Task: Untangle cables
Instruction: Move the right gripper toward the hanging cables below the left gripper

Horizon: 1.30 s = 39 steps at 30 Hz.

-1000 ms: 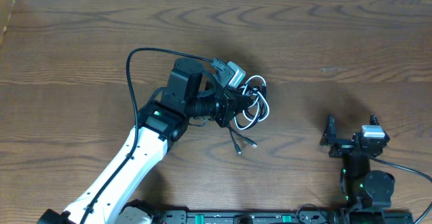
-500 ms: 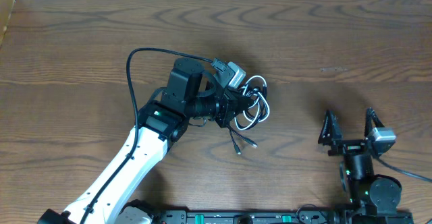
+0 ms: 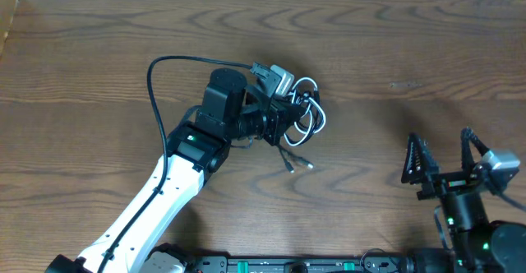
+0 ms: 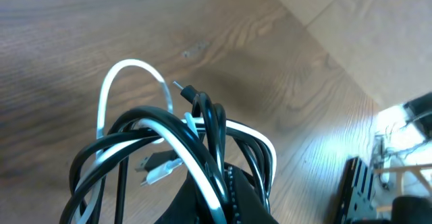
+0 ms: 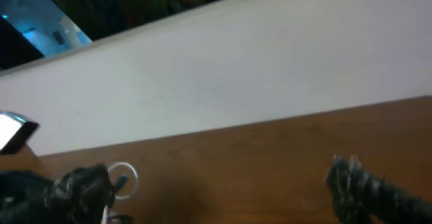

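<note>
The left pincer is clamped on the cables. In its wrist view, black strands and the white cord arch over a dark finger, and the whole bunch appears lifted off the bench. Seen from overhead, the knot sits near the bench's middle, slightly toward the far edge. A couple of plug ends trail from it toward the near edge.

The right pincer has its fingers apart and holds nothing. It is well away from the bunch, over the right side of the bench.

The step in hand looks like holding the bundle up so that a single cord can be drawn out. To do it well, the left grip should be firm but should pinch only part of the knot, because squeezing every strand would lock the loops together. The free arm would best approach with its fingers wide and take one clearly separate piece. The white loop that stands proud of the black ones is a good target, as is a dangling plug end. It should then pull slowly toward the right edge and ease off if other loops tighten. A quick tug would likely cinch the tangle or drag it out of the left grip.
</note>
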Each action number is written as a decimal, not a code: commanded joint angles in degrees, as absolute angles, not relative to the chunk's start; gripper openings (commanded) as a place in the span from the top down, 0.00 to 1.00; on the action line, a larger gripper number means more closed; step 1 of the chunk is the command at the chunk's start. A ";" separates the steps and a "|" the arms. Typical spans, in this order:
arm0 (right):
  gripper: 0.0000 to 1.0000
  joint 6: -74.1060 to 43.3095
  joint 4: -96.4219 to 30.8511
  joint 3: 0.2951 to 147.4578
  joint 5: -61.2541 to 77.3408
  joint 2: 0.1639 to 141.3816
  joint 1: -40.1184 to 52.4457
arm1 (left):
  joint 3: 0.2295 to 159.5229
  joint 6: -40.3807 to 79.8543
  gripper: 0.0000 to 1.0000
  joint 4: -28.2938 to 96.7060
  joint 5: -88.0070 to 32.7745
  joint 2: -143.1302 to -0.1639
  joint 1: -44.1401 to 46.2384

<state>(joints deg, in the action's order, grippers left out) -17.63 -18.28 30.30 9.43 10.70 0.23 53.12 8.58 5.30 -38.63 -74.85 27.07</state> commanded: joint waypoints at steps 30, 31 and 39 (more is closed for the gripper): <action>0.01 -28.16 -26.57 51.72 44.18 40.77 0.10 | 53.87 71.02 0.93 -6.76 -22.87 -73.71 27.38; 0.01 -28.97 -26.59 51.72 43.66 41.08 0.10 | 53.87 71.70 0.93 -6.76 -22.87 -73.71 27.55; 0.04 -26.74 -26.81 51.33 45.63 45.84 0.10 | 53.87 77.10 0.93 -7.03 -22.87 -73.71 30.61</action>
